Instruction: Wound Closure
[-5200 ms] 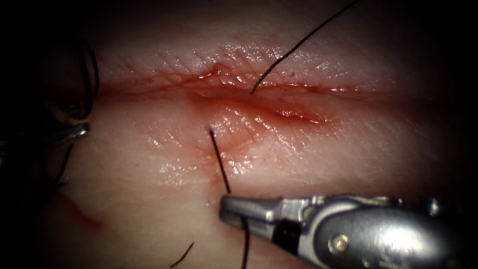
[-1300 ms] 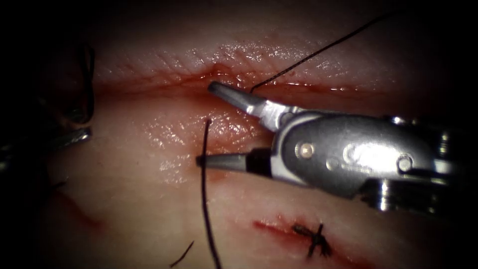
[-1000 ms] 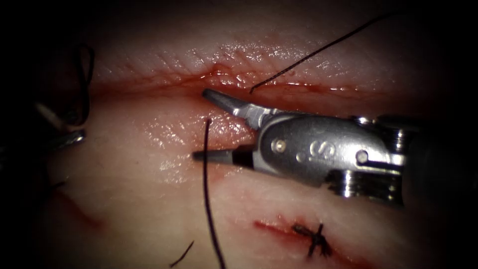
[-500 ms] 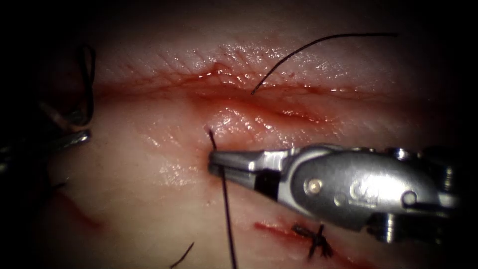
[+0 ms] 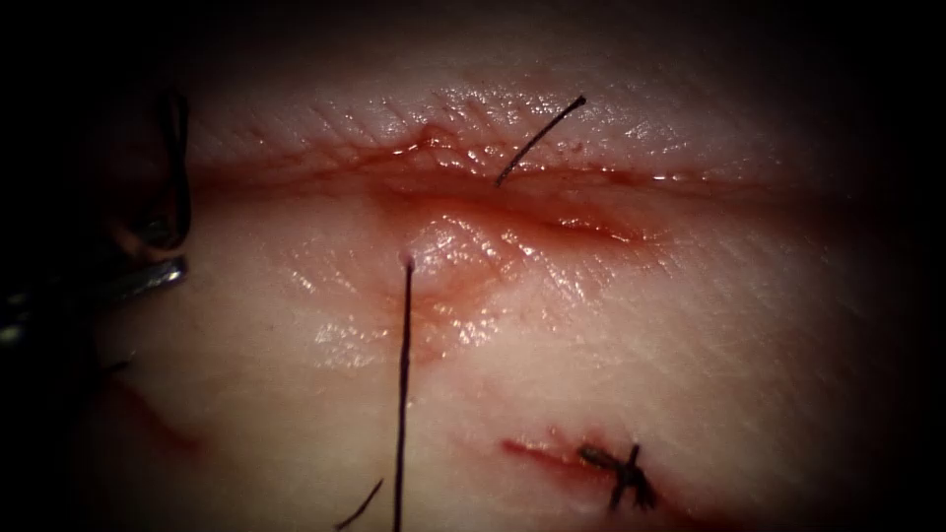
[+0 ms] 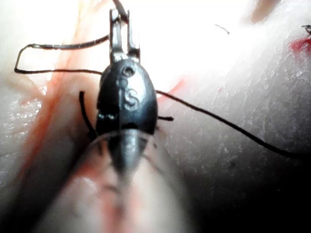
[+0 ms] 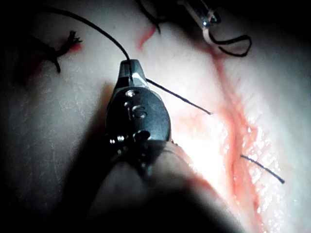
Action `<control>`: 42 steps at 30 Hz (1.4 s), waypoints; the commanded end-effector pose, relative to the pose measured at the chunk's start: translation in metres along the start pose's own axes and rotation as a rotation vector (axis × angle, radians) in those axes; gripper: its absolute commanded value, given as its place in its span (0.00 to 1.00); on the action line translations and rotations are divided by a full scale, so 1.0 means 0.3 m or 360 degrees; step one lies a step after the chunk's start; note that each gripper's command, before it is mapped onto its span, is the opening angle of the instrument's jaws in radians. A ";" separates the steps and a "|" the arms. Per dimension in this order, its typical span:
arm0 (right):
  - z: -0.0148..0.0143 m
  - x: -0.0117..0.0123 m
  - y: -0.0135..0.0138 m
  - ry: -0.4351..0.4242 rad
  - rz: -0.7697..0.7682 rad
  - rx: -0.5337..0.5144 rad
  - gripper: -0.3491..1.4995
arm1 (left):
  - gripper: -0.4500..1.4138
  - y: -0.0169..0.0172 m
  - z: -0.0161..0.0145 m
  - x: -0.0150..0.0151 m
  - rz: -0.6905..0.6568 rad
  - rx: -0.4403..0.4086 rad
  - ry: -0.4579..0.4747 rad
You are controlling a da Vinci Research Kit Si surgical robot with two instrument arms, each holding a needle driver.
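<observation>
One tied knot [image 5: 623, 475] is seen nearest the endoscope, set across a small red slit [image 5: 537, 453] in the tissue [image 5: 690, 325]. A loose cut end of thread [image 5: 360, 504] is seen to its left. That stitch is judged done.

The main cut [image 5: 591, 229], running across the picture farther back, is judged barely begun. It is crossed by one pass of thread [image 5: 402, 394], no knot is seen on it, and it gapes along the rest of its length, wet with red fluid [image 5: 463, 212].

On the near side of the cut, the long strand is seen rising out of the tissue just left of the middle and running toward the endoscope. In the right wrist view this strand is pinched in the closed jaws of the right tool [image 7: 131, 67], a little way back from the point where it leaves the tissue, and it is drawn straight between the two.

On the far side of the cut, slightly to the right, a short tail [image 5: 540, 140] is left standing free, well apart from both tools.

Farthest to the left, beyond the end of the cut, the left tool [image 6: 121, 24] is seen with its jaws drawn close on what is taken to be the needle [image 7: 207, 30]. The needle is judged to be clear of the tissue, but the place of the grip along its curve cannot be told. A slack loop [image 7: 238, 48] of thread is seen trailing from it.
</observation>
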State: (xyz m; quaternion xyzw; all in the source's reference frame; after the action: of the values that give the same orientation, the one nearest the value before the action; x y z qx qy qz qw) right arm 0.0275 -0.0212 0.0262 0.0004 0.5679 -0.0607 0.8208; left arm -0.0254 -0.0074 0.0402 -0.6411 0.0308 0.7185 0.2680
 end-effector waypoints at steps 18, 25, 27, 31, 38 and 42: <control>-0.0380 -0.0264 0.0249 -0.0788 -0.0245 -0.0359 0.98 | 0.00 -0.007 0.015 -0.006 -0.0008 -0.0006 -0.0050; -0.0380 -0.0312 0.0334 -0.0517 0.0601 -0.0395 0.74 | 0.00 -0.010 0.018 -0.013 0.0016 -0.0013 -0.0063; -0.0349 -0.0324 0.0361 -0.0401 0.0874 -0.0383 0.54 | 0.00 -0.009 0.018 -0.015 0.0026 -0.0014 -0.0075; -0.0244 -0.0371 0.0449 -0.0143 0.1349 -0.0506 0.73 | 0.00 -0.006 0.020 -0.018 0.0036 -0.0009 -0.0090; -0.0032 -0.0507 0.0577 0.0093 0.2036 -0.0554 0.84 | 0.00 -0.003 0.018 -0.018 0.0038 -0.0013 -0.0100; 0.0054 -0.0591 0.0559 0.0110 0.2244 -0.0577 0.85 | 0.00 -0.001 0.018 -0.017 0.0038 -0.0022 -0.0096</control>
State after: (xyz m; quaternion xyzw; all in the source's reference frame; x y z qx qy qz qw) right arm 0.0238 -0.0035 0.0422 0.2368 0.4536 0.5823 0.6318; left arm -0.0293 -0.0068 0.0454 -0.6199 0.0255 0.7413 0.2560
